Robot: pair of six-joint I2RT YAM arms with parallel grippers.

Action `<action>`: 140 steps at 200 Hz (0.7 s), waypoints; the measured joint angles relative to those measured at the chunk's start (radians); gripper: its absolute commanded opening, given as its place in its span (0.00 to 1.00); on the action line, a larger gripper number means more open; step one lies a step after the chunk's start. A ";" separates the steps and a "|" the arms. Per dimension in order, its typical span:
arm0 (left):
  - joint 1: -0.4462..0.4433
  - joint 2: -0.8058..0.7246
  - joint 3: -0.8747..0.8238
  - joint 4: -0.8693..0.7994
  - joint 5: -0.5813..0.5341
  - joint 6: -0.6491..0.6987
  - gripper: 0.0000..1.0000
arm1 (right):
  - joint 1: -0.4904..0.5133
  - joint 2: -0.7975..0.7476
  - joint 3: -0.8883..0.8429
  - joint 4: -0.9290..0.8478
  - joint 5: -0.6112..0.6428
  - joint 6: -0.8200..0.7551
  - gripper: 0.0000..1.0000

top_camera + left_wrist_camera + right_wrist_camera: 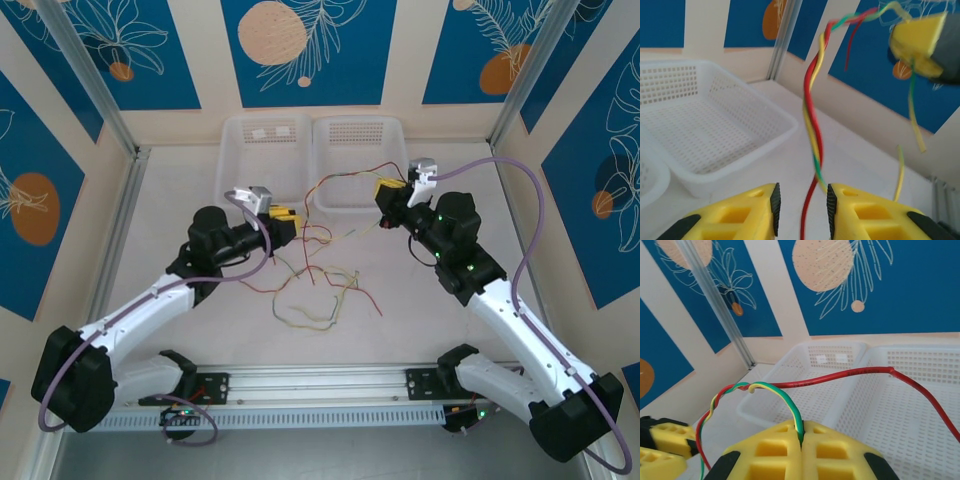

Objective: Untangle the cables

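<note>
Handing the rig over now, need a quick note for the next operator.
Left gripper: open, jaws either side of the twisted red and yellow-green cable strand, not clamping.
Right gripper: shut on the yellow-green cable leading out of that strand, lifted off the white table.
Loose thin red and yellow-green cables: tangled pile on the table between the arms.
Done: nothing separated yet.
Left: untwist the strand, then sort the pile.

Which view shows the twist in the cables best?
Left wrist: the twist of red and yellow-green cables runs up mid-frame from the left gripper toward the right gripper, each turn clear. Right wrist catches its far end, small, at left. Top shows faint thin lines between the grippers.
</note>
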 measured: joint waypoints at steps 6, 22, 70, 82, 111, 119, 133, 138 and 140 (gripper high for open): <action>0.000 -0.006 -0.001 0.013 0.000 -0.019 0.34 | 0.000 0.002 0.000 -0.003 0.013 0.002 0.00; 0.000 -0.019 -0.002 0.049 0.008 -0.068 0.38 | 0.000 0.005 0.000 -0.013 0.050 0.014 0.00; 0.000 0.061 -0.002 0.124 0.072 -0.187 0.40 | 0.010 0.006 0.000 -0.003 0.103 0.042 0.00; 0.000 0.101 0.003 0.138 0.092 -0.215 0.40 | 0.016 0.006 -0.001 0.005 0.118 0.048 0.00; 0.000 0.204 0.066 0.130 0.147 -0.261 0.41 | 0.024 0.006 -0.012 0.035 0.166 0.075 0.00; -0.001 0.220 0.082 0.131 0.156 -0.271 0.43 | 0.026 0.006 -0.017 0.038 0.174 0.080 0.00; -0.003 0.238 0.099 0.134 0.168 -0.286 0.45 | 0.029 0.006 -0.024 0.043 0.183 0.089 0.00; -0.005 0.243 0.104 0.134 0.171 -0.287 0.45 | 0.031 0.006 -0.025 0.044 0.186 0.091 0.00; -0.005 0.245 0.106 0.135 0.172 -0.288 0.45 | 0.031 0.006 -0.026 0.044 0.187 0.092 0.00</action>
